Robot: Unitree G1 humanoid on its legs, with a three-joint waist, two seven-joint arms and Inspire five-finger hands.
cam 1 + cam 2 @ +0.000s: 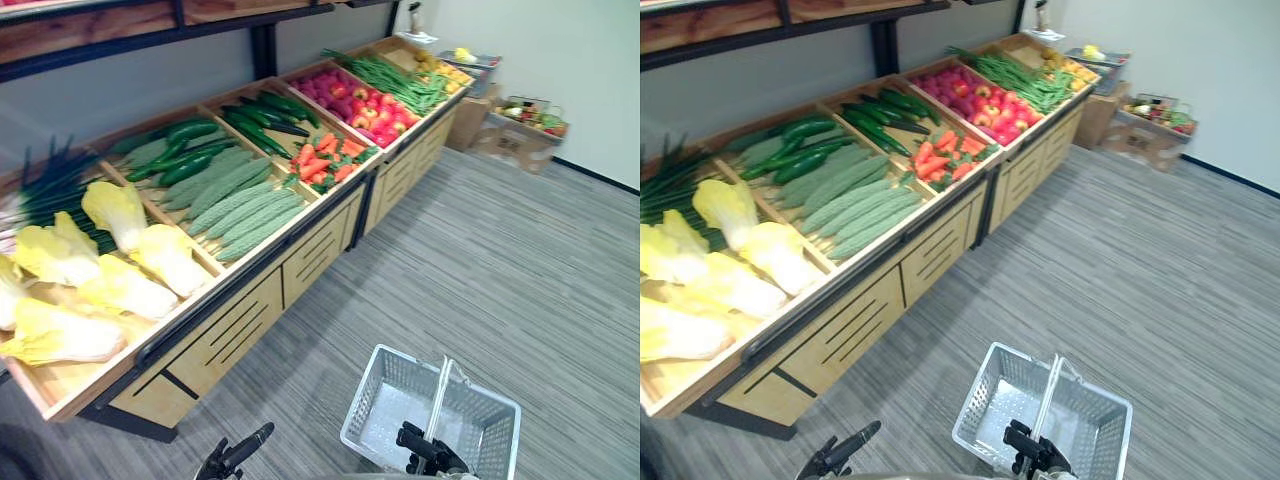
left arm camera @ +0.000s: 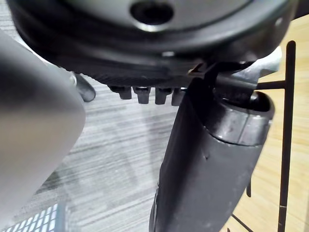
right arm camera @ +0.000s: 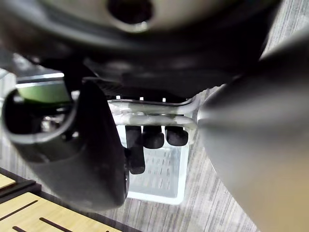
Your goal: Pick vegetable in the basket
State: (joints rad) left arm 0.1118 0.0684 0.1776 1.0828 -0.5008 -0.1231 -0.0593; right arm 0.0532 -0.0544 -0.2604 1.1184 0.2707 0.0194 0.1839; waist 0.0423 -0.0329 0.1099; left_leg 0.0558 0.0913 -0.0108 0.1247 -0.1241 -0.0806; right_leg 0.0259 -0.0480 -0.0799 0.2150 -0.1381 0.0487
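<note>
A long stand (image 1: 250, 320) ran along the left, its compartments in a row: cabbages (image 1: 120, 290) nearest, then gourds (image 1: 240, 205), carrots (image 1: 325, 160) and, farther back, beans (image 1: 395, 80). Before the stand's near end, to the right, was a basket (image 1: 375, 395) — its handle (image 1: 441, 390) in the right hand (image 1: 425, 450), with the left hand (image 1: 235, 455) left of it.

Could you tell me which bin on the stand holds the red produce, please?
The bin of red apples, between the green beans and the dark cucumbers; the carrots are orange, the rest green or yellow.

2 head eyes looking down, sharing basket (image 1: 490, 430), wrist views close-up
</note>
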